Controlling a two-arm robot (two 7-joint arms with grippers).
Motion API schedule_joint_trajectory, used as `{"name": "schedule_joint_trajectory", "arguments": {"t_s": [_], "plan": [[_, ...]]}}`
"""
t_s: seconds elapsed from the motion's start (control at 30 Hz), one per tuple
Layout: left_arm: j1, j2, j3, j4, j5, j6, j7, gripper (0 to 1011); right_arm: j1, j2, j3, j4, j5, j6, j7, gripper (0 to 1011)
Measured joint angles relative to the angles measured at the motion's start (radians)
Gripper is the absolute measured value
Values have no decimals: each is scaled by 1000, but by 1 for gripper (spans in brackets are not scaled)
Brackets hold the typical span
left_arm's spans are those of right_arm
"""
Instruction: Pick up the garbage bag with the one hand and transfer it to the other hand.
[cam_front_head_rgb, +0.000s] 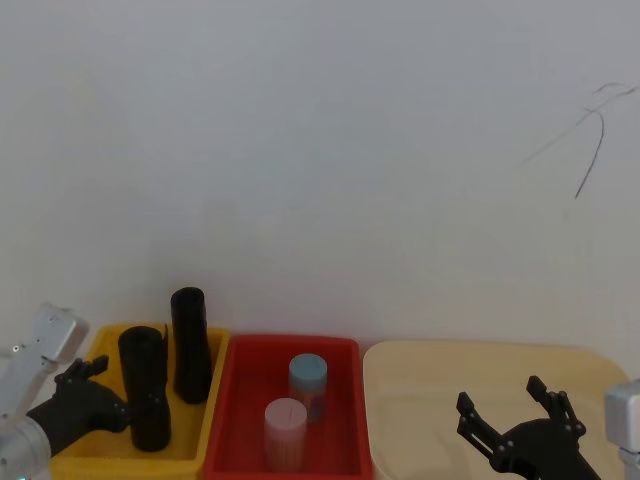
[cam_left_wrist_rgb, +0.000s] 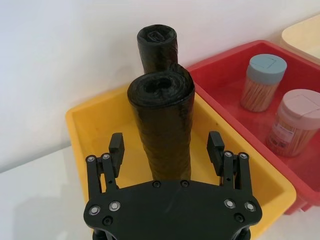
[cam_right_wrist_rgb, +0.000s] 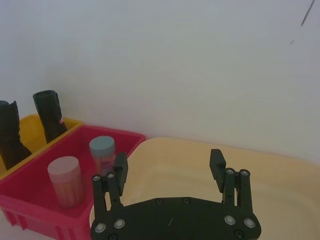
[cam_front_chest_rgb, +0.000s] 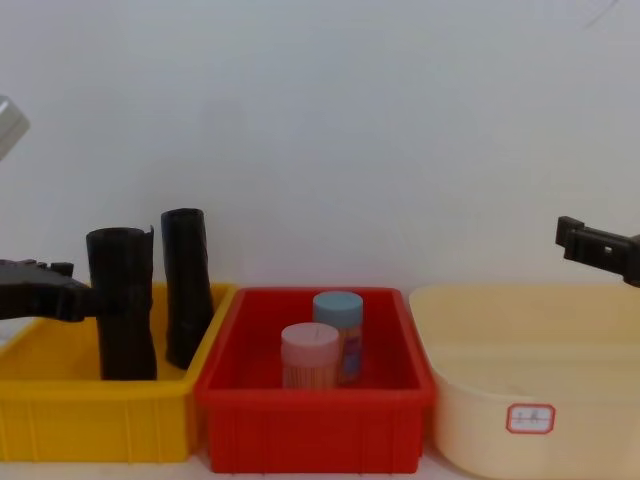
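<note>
The garbage bag (cam_front_head_rgb: 146, 385) (cam_left_wrist_rgb: 163, 120) (cam_front_chest_rgb: 122, 305) is a stout black roll standing upright in the yellow bin (cam_front_head_rgb: 95, 462) (cam_left_wrist_rgb: 95, 125) (cam_front_chest_rgb: 90, 405), with an uneven flap at its top end. My left gripper (cam_front_head_rgb: 112, 392) (cam_left_wrist_rgb: 166, 145) (cam_front_chest_rgb: 80, 298) is open and straddles the roll at mid-height, one finger on each side with small gaps. A slimmer black roll (cam_front_head_rgb: 190, 345) (cam_left_wrist_rgb: 157, 45) (cam_front_chest_rgb: 187, 285) stands just behind it. My right gripper (cam_front_head_rgb: 500, 397) (cam_right_wrist_rgb: 169, 159) (cam_front_chest_rgb: 590, 242) hangs open and empty over the beige basin (cam_front_head_rgb: 420, 400) (cam_right_wrist_rgb: 280, 175) (cam_front_chest_rgb: 470, 370).
A red bin (cam_front_head_rgb: 235, 400) (cam_front_chest_rgb: 300, 425) between the yellow bin and the basin holds a blue-lidded jar (cam_front_head_rgb: 308, 385) (cam_front_chest_rgb: 340, 325) and a pink-lidded jar (cam_front_head_rgb: 285, 432) (cam_front_chest_rgb: 310, 355). A white wall rises close behind all three containers.
</note>
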Motion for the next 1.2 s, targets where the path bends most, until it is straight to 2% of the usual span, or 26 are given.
{"name": "schedule_joint_trajectory", "arguments": {"t_s": [0.6, 0.93, 1.07, 1.2], "plan": [[-87, -63, 35, 110, 70, -12, 27, 1001, 0, 0, 0, 0, 0, 0, 0, 1000], [-109, -80, 44, 143, 92, -21, 38, 1001, 0, 0, 0, 0, 0, 0, 0, 1000], [-115, -85, 46, 151, 98, -22, 42, 945, 0, 0, 0, 0, 0, 0, 0, 1000], [-119, -88, 48, 157, 102, -24, 44, 826, 0, 0, 0, 0, 0, 0, 0, 1000]]}}
